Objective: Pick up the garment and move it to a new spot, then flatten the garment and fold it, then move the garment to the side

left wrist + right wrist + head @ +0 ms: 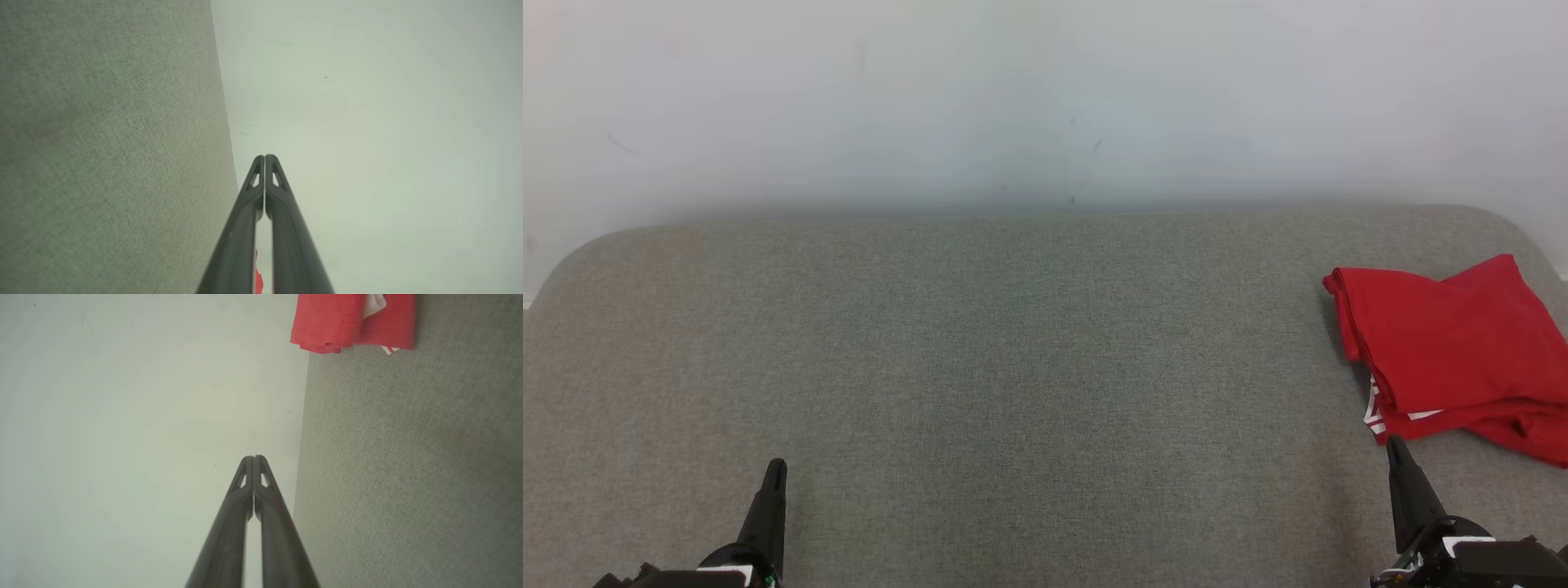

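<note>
The garment (pixel 1454 351) is red with a bit of white trim, folded into a compact pile at the far right of the grey fabric surface (pixel 1013 367). The right wrist view has the garment (pixel 351 322) at its top edge. My right gripper (pixel 1395 445) is shut with nothing in it, its tip just below the garment's near left corner. My left gripper (pixel 777 465) is shut and empty at the lower left, far from the garment. In each wrist view the fingers press together: left gripper (pixel 264 157), right gripper (pixel 253 458). A red sliver (pixel 258 277) shows between the left fingers.
The grey fabric surface has rounded far corners and ends at a pale wall (pixel 1045 98) behind it. Its wide middle and left stretch is bare grey cloth.
</note>
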`<state>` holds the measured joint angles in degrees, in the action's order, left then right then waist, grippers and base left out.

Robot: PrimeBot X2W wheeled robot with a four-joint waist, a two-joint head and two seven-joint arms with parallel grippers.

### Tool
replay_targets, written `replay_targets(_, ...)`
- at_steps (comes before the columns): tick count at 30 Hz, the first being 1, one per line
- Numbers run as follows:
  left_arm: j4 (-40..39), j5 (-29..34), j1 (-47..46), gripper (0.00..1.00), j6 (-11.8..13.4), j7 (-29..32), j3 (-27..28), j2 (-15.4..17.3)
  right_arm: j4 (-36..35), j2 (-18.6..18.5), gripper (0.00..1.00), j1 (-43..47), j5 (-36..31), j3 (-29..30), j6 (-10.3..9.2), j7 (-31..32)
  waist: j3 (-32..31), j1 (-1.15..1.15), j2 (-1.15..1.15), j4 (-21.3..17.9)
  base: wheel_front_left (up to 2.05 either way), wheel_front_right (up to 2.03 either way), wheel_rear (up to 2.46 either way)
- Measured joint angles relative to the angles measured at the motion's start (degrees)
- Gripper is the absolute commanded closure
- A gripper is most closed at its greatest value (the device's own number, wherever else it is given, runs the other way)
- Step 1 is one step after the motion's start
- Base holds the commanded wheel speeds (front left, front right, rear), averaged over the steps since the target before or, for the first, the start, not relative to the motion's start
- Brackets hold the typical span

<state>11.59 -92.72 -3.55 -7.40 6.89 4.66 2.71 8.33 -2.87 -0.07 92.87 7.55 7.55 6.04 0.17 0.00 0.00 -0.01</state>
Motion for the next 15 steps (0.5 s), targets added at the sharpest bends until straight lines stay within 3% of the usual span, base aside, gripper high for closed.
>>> replay_targets(15,-0.01,0.0,0.0,1.0,0.0,0.0,0.0,0.0,-0.01,0.0,1.0,0.0,0.0,-0.01,0.0,0.0,0.0,0.0,0.0,0.0,0.0,0.0,0.0)
